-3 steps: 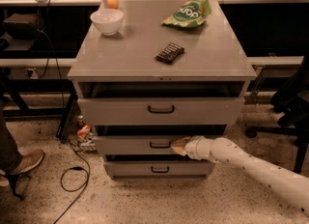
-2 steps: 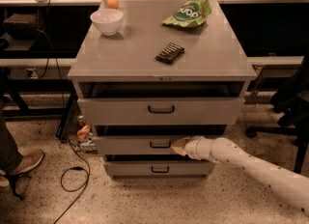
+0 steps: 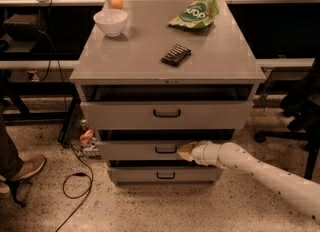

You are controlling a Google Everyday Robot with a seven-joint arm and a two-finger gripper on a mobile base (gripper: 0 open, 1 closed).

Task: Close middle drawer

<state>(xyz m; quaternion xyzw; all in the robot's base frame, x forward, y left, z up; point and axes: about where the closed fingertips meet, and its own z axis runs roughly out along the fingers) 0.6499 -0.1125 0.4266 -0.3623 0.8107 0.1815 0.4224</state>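
The grey cabinet (image 3: 120,66) has three stacked drawers. The middle drawer (image 3: 140,150) is the second one, with a low front and a small black handle (image 3: 165,149); it stands slightly out, with a dark gap above its front. My gripper (image 3: 186,151) is at the end of the white arm (image 3: 260,171) that reaches in from the lower right. It rests against the drawer front just right of the handle. The top drawer (image 3: 165,114) also stands a little open. The bottom drawer (image 3: 165,175) sits below.
On the cabinet top are a white bowl (image 3: 110,22), an orange ball (image 3: 116,2), a green chip bag (image 3: 195,13) and a dark bar (image 3: 176,54). A person's shoe (image 3: 25,168) and a black cable (image 3: 80,181) lie on the floor at left. A chair base (image 3: 290,126) stands at right.
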